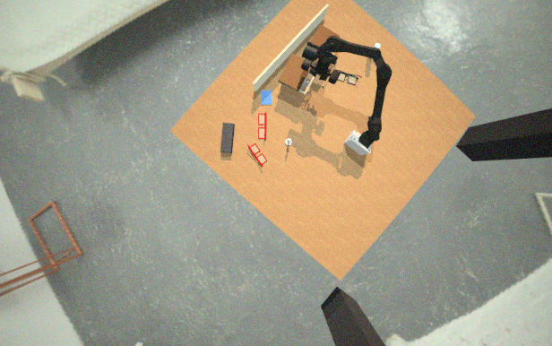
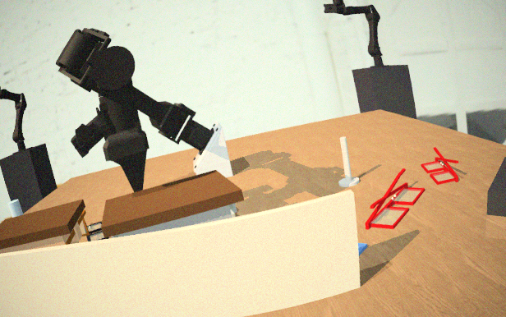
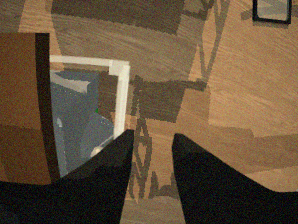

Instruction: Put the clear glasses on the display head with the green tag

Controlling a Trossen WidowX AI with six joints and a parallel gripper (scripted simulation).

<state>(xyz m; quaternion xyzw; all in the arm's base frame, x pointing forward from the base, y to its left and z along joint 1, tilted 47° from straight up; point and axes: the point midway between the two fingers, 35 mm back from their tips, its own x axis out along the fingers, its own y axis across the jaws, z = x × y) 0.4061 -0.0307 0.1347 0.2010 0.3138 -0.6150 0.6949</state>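
The clear glasses (image 3: 121, 95) stand around the front of the blue-grey display head (image 3: 75, 107). One side bar runs left beside the head and under the brown canopy; the front bar passes behind my left finger. A small green spot shows on the head. The glasses' bridge, far side and temple ends are hidden, so I cannot tell how they sit. My gripper (image 3: 153, 138) is partly open beside the front bar, with nothing visible between its fingertips. In the exterior view the canopy (image 2: 172, 201) hides the fingertips and most of the head.
Another canopy (image 2: 41, 223) stands close by, with amber frame parts beneath it. A cream wall (image 1: 291, 47) (image 2: 185, 267) runs beside both. Black-framed glasses (image 3: 272, 21) lie near. Two red glasses, a white post (image 1: 288, 142) (image 2: 346, 160), a blue pad (image 1: 266, 98) and a dark block (image 1: 228, 138) are farther away.
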